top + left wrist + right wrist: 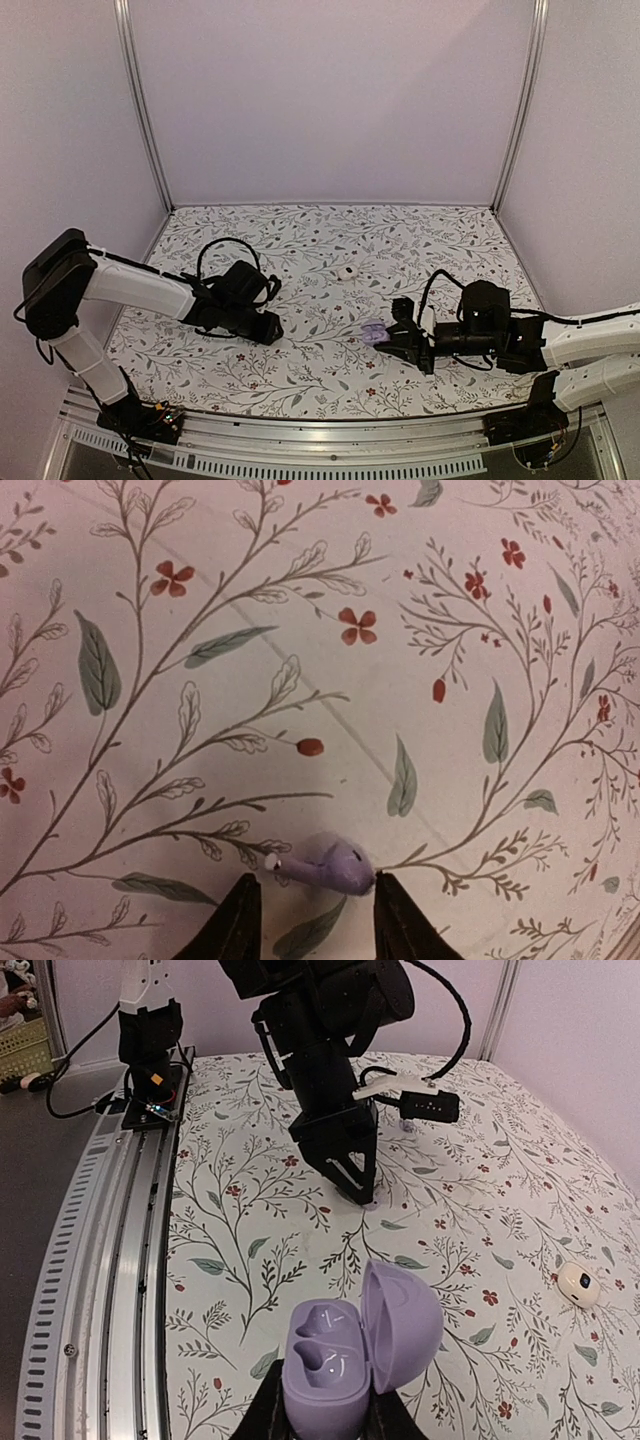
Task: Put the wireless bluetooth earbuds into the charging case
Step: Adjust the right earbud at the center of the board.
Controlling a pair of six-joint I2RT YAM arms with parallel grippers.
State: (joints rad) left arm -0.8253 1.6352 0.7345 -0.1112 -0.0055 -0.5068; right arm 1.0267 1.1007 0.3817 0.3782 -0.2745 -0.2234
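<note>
Count: one purple earbud [335,866] lying between left hand's open fingers; right hand [325,1415] grips one open purple case [350,1350]; one white case [578,1283] beyond it.

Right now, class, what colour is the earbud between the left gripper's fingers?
The earbud is pale purple; the left wrist view shows it best.

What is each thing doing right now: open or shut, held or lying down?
Purple charging case: lid open, both slots empty, held.
Purple earbud: out of the case, lying down.
White case: closed, lying alone.
Right end effector: shut on the purple charging case.
Left end effector: straddling the earbud, not yet gripping it.
</note>
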